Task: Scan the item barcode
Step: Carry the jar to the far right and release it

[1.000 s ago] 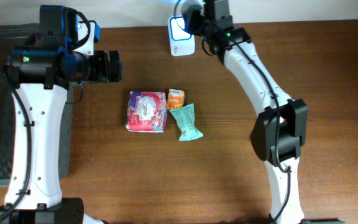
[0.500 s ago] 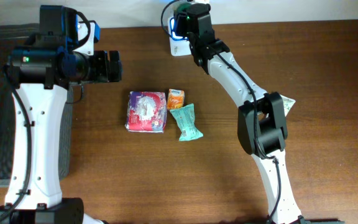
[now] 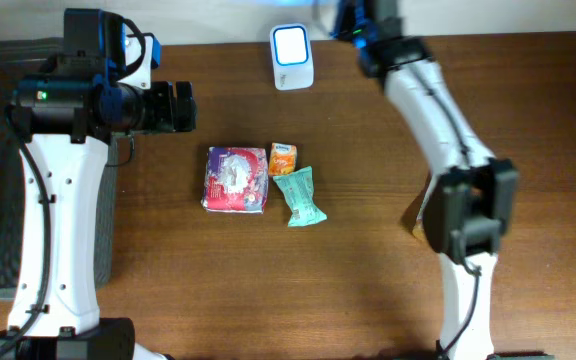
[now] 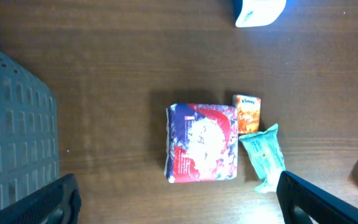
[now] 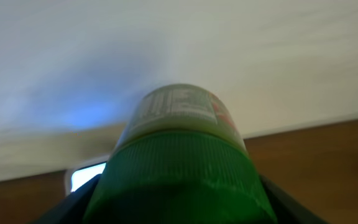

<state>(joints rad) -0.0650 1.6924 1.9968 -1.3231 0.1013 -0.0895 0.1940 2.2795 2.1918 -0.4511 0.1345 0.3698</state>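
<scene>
Mid-table (image 3: pixel 348 260): one purple-and-red packet (image 3: pixel 236 179), a small orange packet (image 3: pixel 283 158) just beside its right side, a teal wrapper (image 3: pixel 299 196) just nearer than the orange one; a grey basket (image 4: pixel 11 124) at the left edge. Farther back, left gripper (image 3: pixel 184 106), jaws wide apart and empty, above bare wood left of the packets. Far edge: one white scanner (image 3: pixel 292 43), face lit blue, and to its right the right gripper (image 5: pixel 178 208), clamped on a green-capped bottle (image 5: pixel 179 124) with a printed label.
</scene>
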